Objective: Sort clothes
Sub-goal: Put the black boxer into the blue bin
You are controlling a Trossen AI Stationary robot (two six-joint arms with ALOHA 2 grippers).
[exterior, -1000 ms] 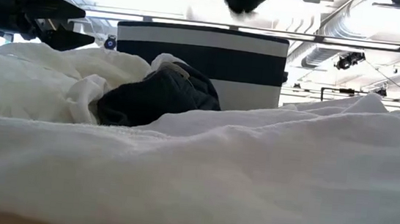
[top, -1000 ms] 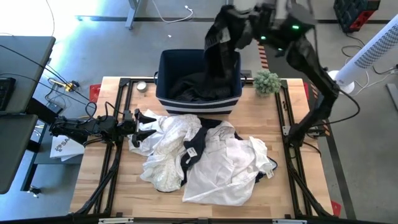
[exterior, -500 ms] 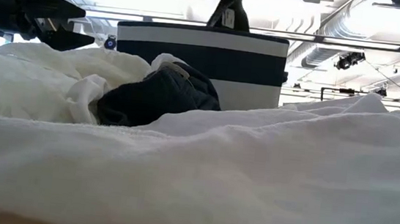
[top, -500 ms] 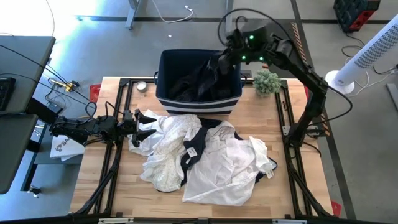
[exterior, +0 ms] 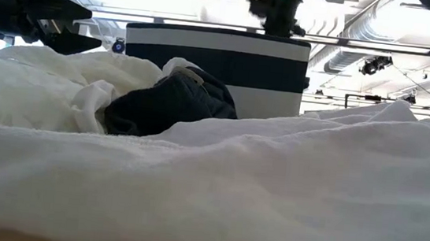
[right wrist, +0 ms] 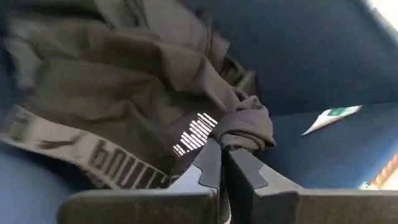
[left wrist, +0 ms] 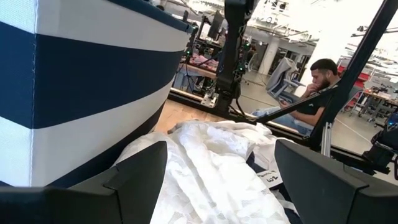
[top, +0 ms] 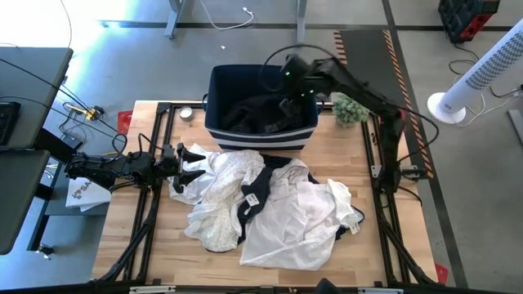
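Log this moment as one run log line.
right gripper: shut on dark garment, inside navy bin | left gripper: open, beside white clothes pile

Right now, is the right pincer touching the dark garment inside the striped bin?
Touching. The right wrist view shows the right pincer shut on a fold of the dark garment, the cloth bunched at its fingertips, inside the bin.

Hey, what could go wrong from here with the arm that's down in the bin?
The right gripper is shut on the dark garment inside the striped bin. If it rises without opening, the garment would likely come back out. The fabric could also snag on the fingers on release. The left gripper waits open at the edge of the white clothes.
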